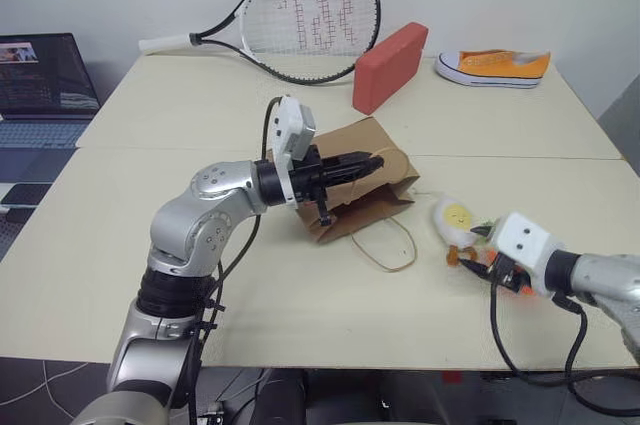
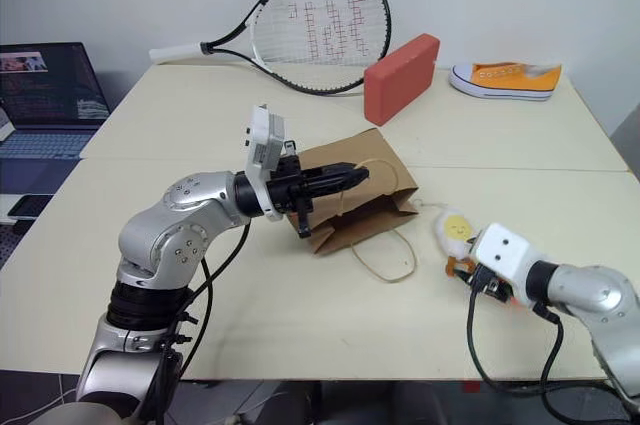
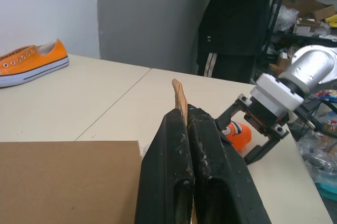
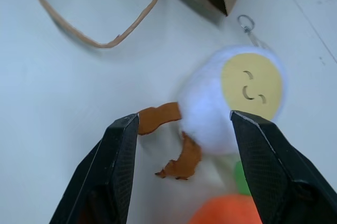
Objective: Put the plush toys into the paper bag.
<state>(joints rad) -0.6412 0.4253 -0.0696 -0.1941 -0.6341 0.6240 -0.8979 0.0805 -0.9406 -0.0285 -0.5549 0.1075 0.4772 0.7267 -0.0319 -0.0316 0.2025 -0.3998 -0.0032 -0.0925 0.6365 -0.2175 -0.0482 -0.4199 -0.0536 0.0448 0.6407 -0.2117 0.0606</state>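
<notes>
Beside the paper bag (image 1: 365, 175), whose handle the left gripper (image 1: 352, 167) pinches (mouth held up), the right gripper (image 4: 181, 129) hangs spread over the egg toy (image 4: 231, 103) and carrot toy (image 4: 226, 211) on the tabletop (image 1: 300, 295), so closing on one seems next.

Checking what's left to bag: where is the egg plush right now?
The egg plush lies on the table to the right of the paper bag, beside the carrot plush, just ahead of the open right gripper.

My head cameras are looking down across the tabletop (image 1: 300, 345) from its near edge; my right wrist camera is viewing the egg toy (image 4: 231, 103) close, my left one looking out past the bag.
</notes>
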